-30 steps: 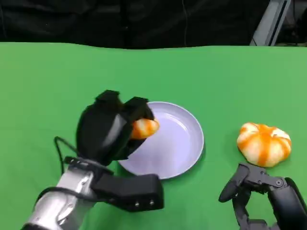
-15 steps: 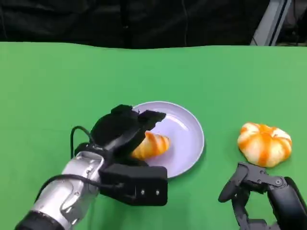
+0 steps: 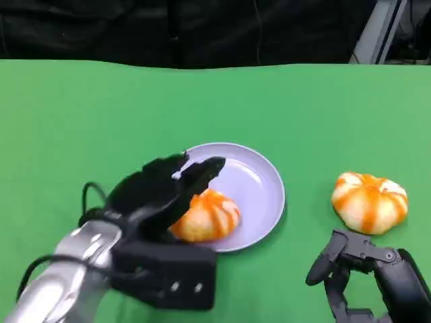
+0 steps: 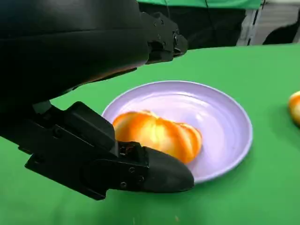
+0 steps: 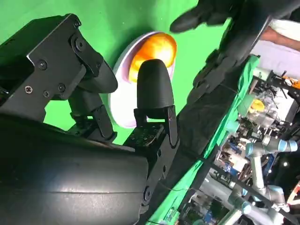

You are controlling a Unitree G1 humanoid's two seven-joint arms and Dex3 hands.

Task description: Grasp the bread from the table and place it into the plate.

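Left hand point(image 3: 161, 192) first: spread loose over the near-left part of the plate, gripping nothing, fingers arched above the bread and apart from it in the left wrist view, thumb low beside the plate's near rim.

Then the green table point(image 3: 81, 114), broad and flat, backed by a black curtain point(image 3: 202, 30) along the far edge.

Next the lilac plate point(image 3: 259, 178), shallow, round, roughly mid-table, with a low raised rim.

On it, toward the near-left side, the bread point(image 3: 205, 215): a rounded orange-and-cream striped bun, lying flat on the plate's floor. By the look of things, placed already. Probably light and soft, with a glossy crust that could slide under hard fingers. Likely to dent if squeezed, so best taken across its widest part, fingers over the crown and thumb under the near flank, with gentle pressure only. Low plate rim unlikely to stop a roll if nudged sideways.

Well off to the right, straight on the cloth, a second bun point(image 3: 370, 202) of the same striping, apart from the plate.

Just nearer than that bun, the right hand point(image 3: 357, 269): low at the table's near edge, fingers hanging apart, holding nothing, touching neither bun nor plate.

Nothing between the plate and that second bun but bare cloth. Only real obstruction over the plate: the left hand itself.
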